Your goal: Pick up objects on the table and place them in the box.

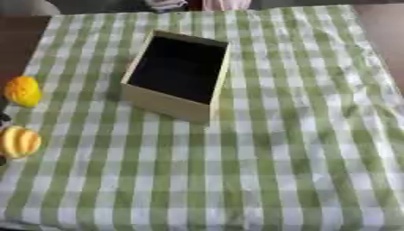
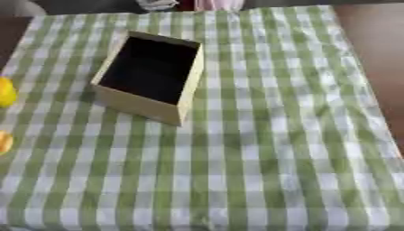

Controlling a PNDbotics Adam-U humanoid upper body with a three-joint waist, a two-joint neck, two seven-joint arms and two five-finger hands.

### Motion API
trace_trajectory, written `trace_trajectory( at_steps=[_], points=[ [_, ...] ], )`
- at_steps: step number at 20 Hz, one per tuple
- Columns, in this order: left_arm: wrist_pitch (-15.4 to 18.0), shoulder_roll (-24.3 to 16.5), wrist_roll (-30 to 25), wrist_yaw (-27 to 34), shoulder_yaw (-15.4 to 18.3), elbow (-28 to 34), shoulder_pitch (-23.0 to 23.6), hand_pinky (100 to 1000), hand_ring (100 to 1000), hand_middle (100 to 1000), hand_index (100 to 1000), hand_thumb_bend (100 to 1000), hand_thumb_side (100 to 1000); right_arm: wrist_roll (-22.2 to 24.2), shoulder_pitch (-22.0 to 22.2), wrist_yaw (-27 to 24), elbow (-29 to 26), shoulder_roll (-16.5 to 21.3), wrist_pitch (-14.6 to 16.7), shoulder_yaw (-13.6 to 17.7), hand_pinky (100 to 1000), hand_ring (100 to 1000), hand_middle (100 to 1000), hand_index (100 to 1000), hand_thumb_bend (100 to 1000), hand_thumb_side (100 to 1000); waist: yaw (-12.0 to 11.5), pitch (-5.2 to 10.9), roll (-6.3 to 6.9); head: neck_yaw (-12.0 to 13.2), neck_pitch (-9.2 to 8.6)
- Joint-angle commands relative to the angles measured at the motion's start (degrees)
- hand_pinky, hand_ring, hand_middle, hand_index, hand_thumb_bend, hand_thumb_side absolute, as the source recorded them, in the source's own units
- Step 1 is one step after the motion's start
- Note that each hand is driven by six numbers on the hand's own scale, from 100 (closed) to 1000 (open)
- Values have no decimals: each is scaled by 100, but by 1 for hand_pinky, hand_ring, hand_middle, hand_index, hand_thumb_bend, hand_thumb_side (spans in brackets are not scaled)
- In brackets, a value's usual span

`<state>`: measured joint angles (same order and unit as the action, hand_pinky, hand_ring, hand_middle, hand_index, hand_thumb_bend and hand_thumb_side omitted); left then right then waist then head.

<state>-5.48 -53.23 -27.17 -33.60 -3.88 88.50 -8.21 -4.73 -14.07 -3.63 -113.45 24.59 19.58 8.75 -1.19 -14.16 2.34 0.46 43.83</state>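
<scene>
Only the dark fingertips of one hand showing at the left edge of frame, fingers apart. Lying at the lower left edge, a ribbed yellow-orange object [image 1: 19,141]; just above it at the left edge, a second yellow object [image 1: 23,91], both resting on the green checked cloth [image 1: 260,158] covering the worktop. Sitting open and apparently empty in the upper left-centre, the cream box [image 1: 170,106], well apart from both. Probably reaching for the nearer piece first, closing around its middle, then lifting clear over the box's near wall before letting go.
</scene>
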Motion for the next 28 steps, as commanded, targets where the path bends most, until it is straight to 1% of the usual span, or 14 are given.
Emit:
trace_trajectory(
  at_steps=[1,2,3,4,6,9,11,13,15,18,20,23,25,28],
  points=[
    [35,-110,3,-115,-12,-103,-108,720,783,732,870,342,100,30,-52,-44,-114,63,8,11,908,819,700,893,100,614,4,63,8,31,29],
    [37,-94,-1,-135,-30,-140,-115,712,777,724,863,322,100,26,-47,-47,-114,58,5,16,909,820,700,893,100,614,9,60,8,31,29],
    [37,-81,-10,-140,-41,-167,-118,688,758,697,842,271,100,22,-41,-47,-114,57,3,21,909,820,700,893,100,614,12,58,8,32,29],
    [29,-74,-24,-143,-45,-184,-117,666,739,667,817,239,100,13,-35,-47,-114,57,0,29,909,820,700,893,100,615,14,55,10,38,29],
    [13,-68,-37,-165,-45,-196,-115,611,657,575,730,183,100,-6,-29,-48,-114,52,-4,39,909,820,700,894,100,610,12,52,15,47,29],
    [-6,-57,32,-264,-19,-165,-109,560,589,497,648,113,100,-5,-21,-51,-114,50,-13,30,909,820,699,894,100,615,9,55,20,39,29],
    [-43,-55,152,-310,48,-45,-122,536,560,462,601,100,100,-5,-15,-52,-114,54,-11,32,909,820,699,895,100,616,1,60,20,35,29],
    [-83,-67,270,-361,108,127,-148,520,542,450,591,100,100,-15,-11,-58,-114,55,-10,35,909,820,699,895,100,615,-6,66,18,24,29],
    [-123,-93,369,-311,193,408,-224,515,535,439,583,100,100,-17,-1,-53,-114,62,-8,38,909,820,699,894,100,614,-14,71,9,7,29],
    [-145,-211,377,-225,295,1014,-474,518,528,444,580,100,100,-25,9,-44,-114,77,3,46,909,820,699,894,100,613,-27,79,-4,-10,29],
    [-133,-316,304,-95,289,1403,-786,519,526,447,580,100,100,-27,14,-39,-114,91,6,45,909,820,699,894,100,613,-37,90,-3,-17,29],
    [-83,-395,99,158,111,1745,-1522,520,524,449,581,100,100,-16,15,-45,-114,106,5,29,909,820,699,894,100,612,-45,115,7,-5,29],
    [-36,-273,-118,293,-142,1765,-2229,519,522,450,582,100,100,7,15,-57,-114,113,0,6,909,821,699,894,100,612,-40,136,13,22,29],
    [-1,229,-441,404,-592,1347,-3247,514,516,449,581,100,100,51,-1,-95,-114,90,-14,-36,910,822,699,894,100,613,-6,156,8,78,29]
  ],
)
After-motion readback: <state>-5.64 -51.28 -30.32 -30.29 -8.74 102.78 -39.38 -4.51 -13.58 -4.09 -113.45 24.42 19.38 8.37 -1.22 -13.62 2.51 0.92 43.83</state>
